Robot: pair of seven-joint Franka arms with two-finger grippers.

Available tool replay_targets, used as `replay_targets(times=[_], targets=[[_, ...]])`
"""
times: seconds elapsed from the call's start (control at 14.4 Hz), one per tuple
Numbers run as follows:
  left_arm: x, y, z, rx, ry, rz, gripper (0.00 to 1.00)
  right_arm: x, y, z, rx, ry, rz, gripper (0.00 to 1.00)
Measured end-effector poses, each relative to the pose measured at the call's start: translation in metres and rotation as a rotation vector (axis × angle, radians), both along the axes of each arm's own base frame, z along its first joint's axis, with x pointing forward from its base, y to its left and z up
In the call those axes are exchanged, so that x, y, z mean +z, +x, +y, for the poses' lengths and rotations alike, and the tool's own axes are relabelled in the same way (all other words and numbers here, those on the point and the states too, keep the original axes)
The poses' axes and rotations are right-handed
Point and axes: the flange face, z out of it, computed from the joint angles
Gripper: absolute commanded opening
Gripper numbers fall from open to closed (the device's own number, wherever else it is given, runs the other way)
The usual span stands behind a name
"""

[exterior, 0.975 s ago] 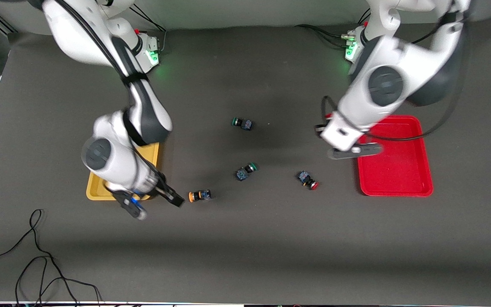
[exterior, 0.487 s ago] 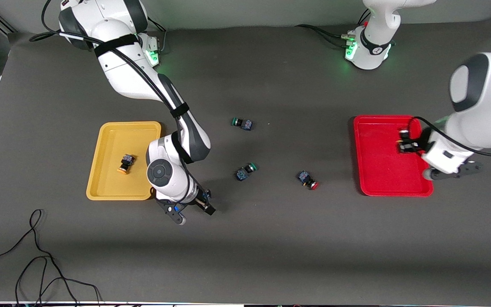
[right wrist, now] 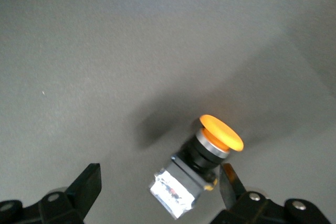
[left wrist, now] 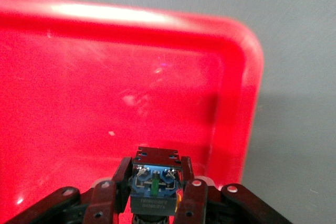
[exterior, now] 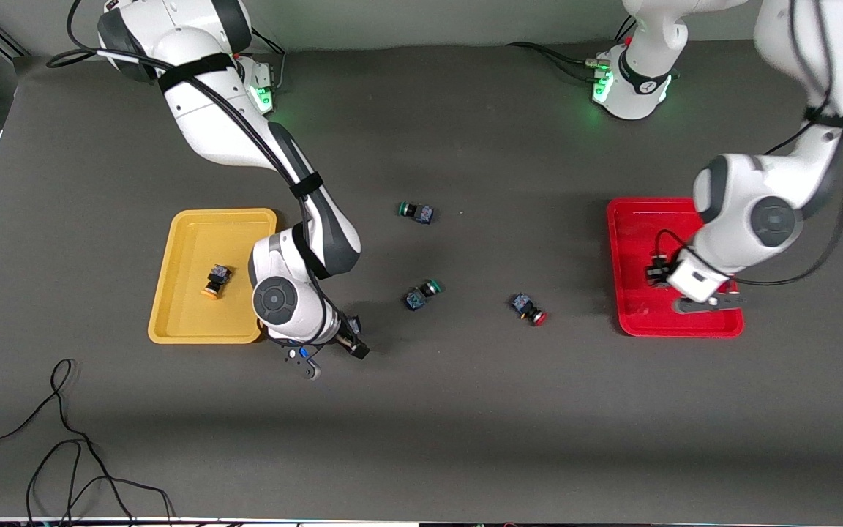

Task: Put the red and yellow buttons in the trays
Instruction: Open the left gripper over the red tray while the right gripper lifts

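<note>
My left gripper is shut on a dark-bodied button low over the red tray, near a corner of the tray; the button's cap is hidden. My right gripper is open, low at the table beside the yellow tray. In the right wrist view the gripper has a yellow-capped button lying between its fingers. Another yellow button lies in the yellow tray. A red-capped button lies on the table between the trays.
Two green-capped buttons lie mid-table, one nearer the robots' bases and one close to the red button. A black cable loops on the table near the front camera at the right arm's end.
My right gripper left the yellow tray, where a yellow button now lies, and came down around the yellow button on the table. My left gripper carried its button over the red tray.
</note>
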Motion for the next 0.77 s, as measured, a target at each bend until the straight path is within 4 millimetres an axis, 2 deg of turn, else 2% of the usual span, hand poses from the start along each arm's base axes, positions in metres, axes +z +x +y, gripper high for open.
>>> replay_targets(times=[0.07,0.14,0.21,0.35,0.42,0.7,0.77], targets=[[-0.015,-0.005,0.000,-0.002,-0.004,0.004,1.00,0.002,-0.001,0.000,0.001,-0.001,0.010,1.00],[-0.021,-0.005,0.000,-0.003,-0.005,0.006,1.00,0.000,-0.003,0.000,0.002,-0.004,0.016,1.00],[-0.018,-0.002,0.001,-0.003,-0.005,0.001,1.00,-0.004,-0.004,-0.001,0.001,-0.007,0.023,1.00],[0.007,0.011,0.005,-0.012,0.003,0.019,1.00,-0.014,-0.007,-0.004,-0.001,-0.016,0.038,1.00],[0.029,0.020,0.008,-0.016,0.011,0.048,1.00,-0.017,-0.009,-0.005,-0.002,-0.019,0.044,1.00],[0.151,0.051,0.012,-0.016,0.037,0.095,1.00,-0.030,-0.017,-0.010,-0.012,-0.033,0.073,1.00],[0.170,0.054,0.009,-0.018,0.036,0.086,1.00,-0.035,-0.019,-0.012,-0.016,-0.037,0.082,1.00]])
